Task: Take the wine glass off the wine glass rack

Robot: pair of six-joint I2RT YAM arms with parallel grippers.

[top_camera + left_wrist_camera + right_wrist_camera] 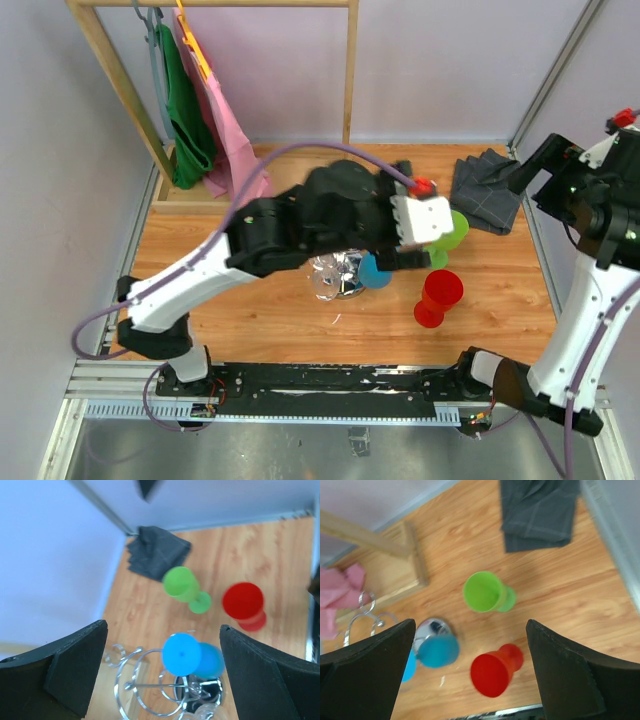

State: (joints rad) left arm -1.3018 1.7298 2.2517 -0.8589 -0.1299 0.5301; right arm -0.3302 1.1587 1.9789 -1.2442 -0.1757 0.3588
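The chrome wine glass rack (345,275) stands mid-table; its loop arms (135,685) and shiny base (200,687) show in the left wrist view. A blue wine glass (182,654) hangs upside down on it, foot up, also visible from above (375,270) and in the right wrist view (437,650). A clear glass (325,282) sits at the rack too. My left gripper (163,627) is open, above the rack, with the blue glass well beyond its fingertips. My right gripper (470,622) is open and empty, high at the far right (520,178).
A green glass (452,235) and a red glass (438,297) stand on the table right of the rack. A folded dark cloth (490,190) lies at the back right. A wooden clothes rail (110,70) with hanging clothes stands at the back left.
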